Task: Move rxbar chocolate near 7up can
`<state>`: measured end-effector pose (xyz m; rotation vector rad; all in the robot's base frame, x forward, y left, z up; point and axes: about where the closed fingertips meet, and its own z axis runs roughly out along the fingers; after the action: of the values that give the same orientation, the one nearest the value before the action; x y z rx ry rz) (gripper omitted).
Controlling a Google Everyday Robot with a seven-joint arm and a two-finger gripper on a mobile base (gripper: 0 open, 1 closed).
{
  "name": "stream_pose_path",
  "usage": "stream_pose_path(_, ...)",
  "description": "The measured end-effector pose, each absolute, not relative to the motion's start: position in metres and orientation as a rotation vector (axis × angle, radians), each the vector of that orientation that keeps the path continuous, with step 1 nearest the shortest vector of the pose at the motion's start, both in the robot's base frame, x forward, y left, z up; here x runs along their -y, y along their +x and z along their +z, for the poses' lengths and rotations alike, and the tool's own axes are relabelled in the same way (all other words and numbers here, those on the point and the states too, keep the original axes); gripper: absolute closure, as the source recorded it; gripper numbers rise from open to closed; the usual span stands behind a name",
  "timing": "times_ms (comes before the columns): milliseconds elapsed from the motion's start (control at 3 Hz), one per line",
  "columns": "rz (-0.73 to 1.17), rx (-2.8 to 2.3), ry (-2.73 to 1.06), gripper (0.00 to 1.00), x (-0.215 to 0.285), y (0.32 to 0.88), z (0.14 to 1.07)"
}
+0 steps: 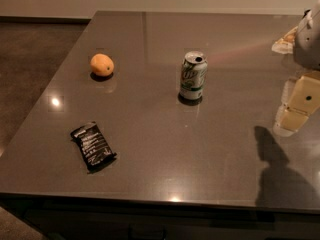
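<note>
One black snack bar (93, 145) lies flat near the counter's (165, 149) front left corner, well apart from the one upright soda can (193, 75), so the move seems unstarted. One orange (102, 64) sits farther back. One gripper (296, 109) hangs at the right edge, open.

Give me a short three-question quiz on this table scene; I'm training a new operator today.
1. True or false: the soda can stands upright, apart from the snack bar.
2. Which lies farther from the camera, the orange or the snack bar?
3. Over the table, the tool is at which side of the picture? A left, B right, C middle.
Key: 1 true; 2 the orange; 3 B.
</note>
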<state>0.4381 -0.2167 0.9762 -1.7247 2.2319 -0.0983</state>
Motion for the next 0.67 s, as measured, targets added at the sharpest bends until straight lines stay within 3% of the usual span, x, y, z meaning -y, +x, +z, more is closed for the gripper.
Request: stream_pose_path(667, -0.031, -2.182, -1.746, 0.00, 0.190, 0.439, 0.986)
